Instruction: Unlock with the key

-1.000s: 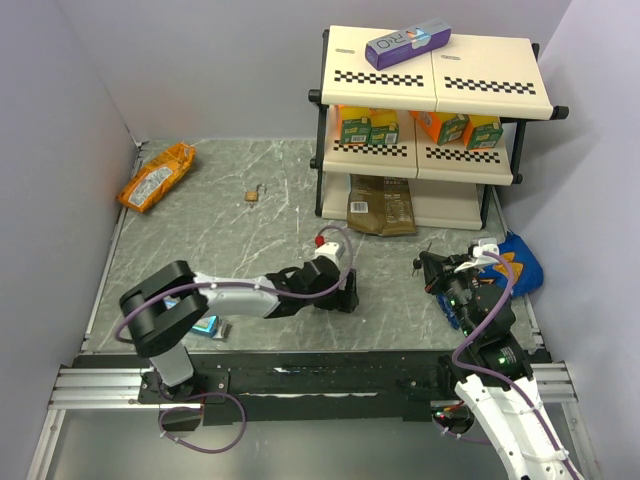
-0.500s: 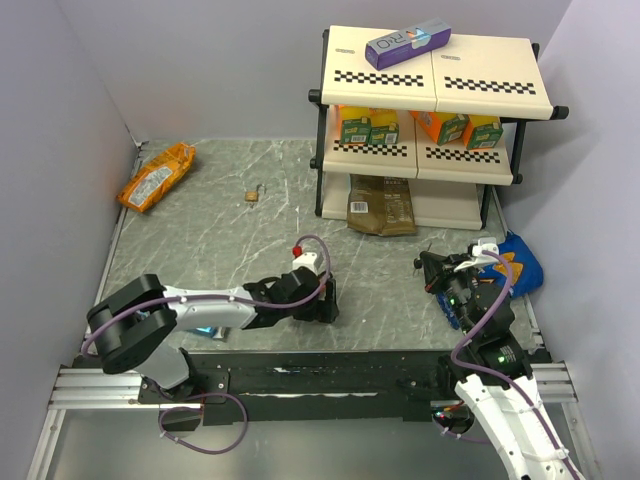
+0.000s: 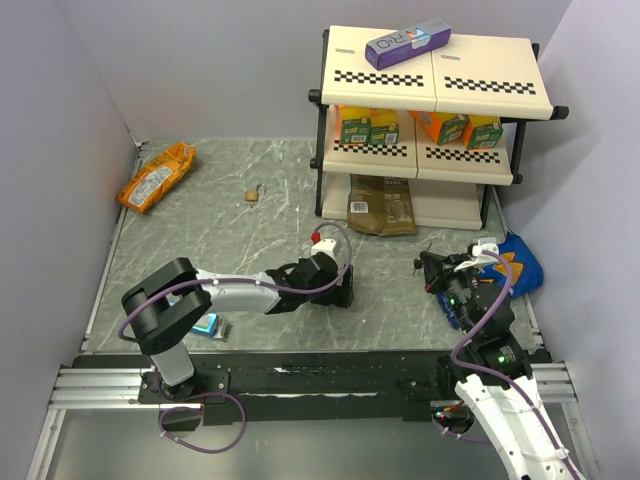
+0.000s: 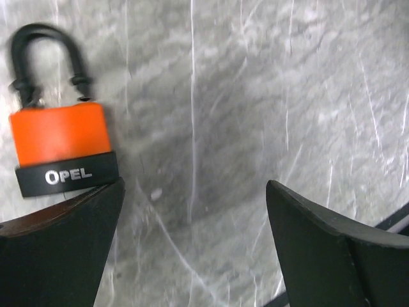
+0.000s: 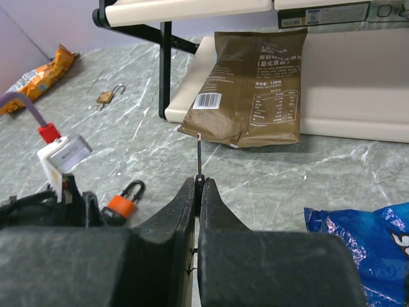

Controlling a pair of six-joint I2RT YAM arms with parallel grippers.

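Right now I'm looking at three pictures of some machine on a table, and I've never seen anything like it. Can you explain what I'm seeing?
These are two robot arms bolted at the near edge of a marbled table. The wide picture looks down from above and behind them. The other two come from a small camera on each wrist.

The left tool is open, just beside an orange padlock lying flat. The right tool is shut on the key, whose thin blade sticks out in front.

Also on the table are a small brass padlock, an orange snack bag, a brown pouch at the foot of a shelf rack, and a blue bag.
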